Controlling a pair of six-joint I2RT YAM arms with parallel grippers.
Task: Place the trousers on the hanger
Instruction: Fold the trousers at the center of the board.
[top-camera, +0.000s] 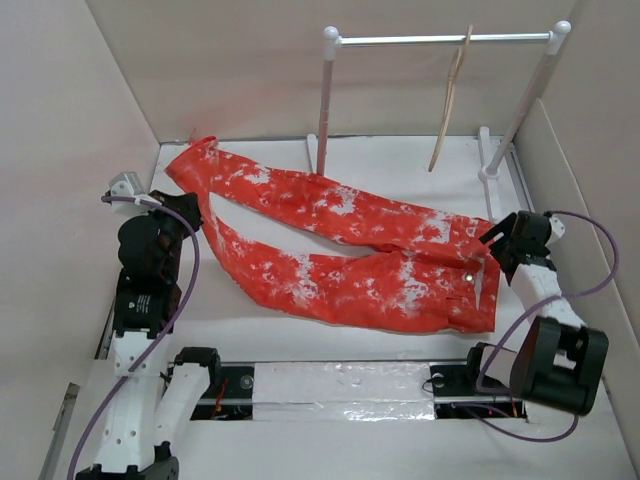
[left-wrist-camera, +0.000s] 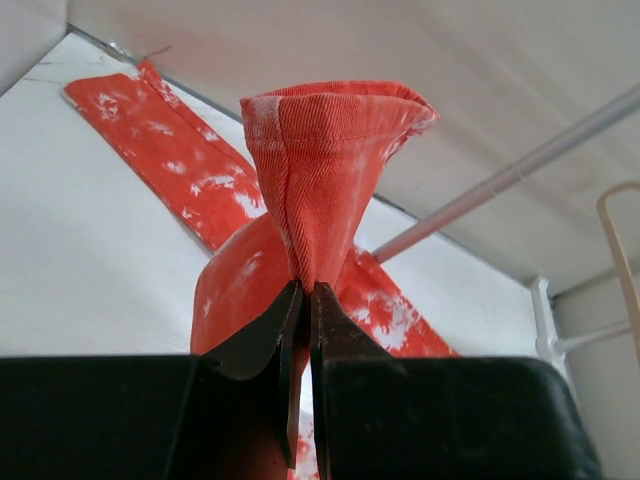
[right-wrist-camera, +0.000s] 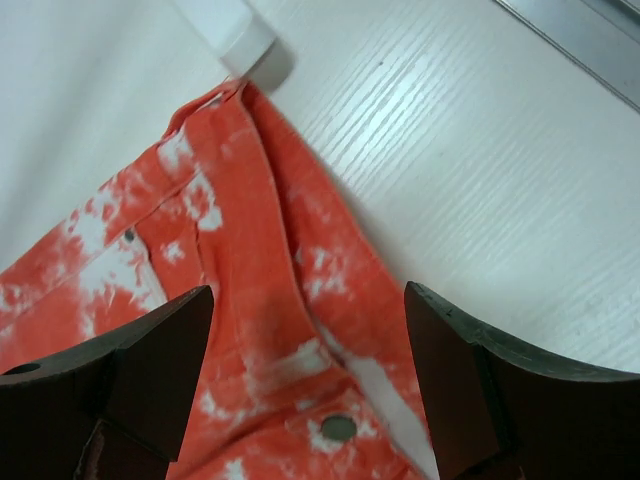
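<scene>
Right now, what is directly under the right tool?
The waistband end of the trousers, lying flat under the open right tool; a metal button shows. The table beneath the cloth is covered.

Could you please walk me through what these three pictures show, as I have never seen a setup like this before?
These are two robot arms bolted at the near edge of a white table. The wide picture comes from a fixed camera above and behind them; the other two come from a small camera on each wrist.

The trousers, orange-red with white splotches, lie spread across the table. At the back stands a white rack with the pale wooden hanger hooked on its bar.

The left gripper has its jaws shut on the hem of one trouser leg, which bunches up above them. The right gripper hangs over the waistband with its jaws wide open, holding nothing; a metal button shows between them.

The trousers are not yet on the hanger.
</scene>
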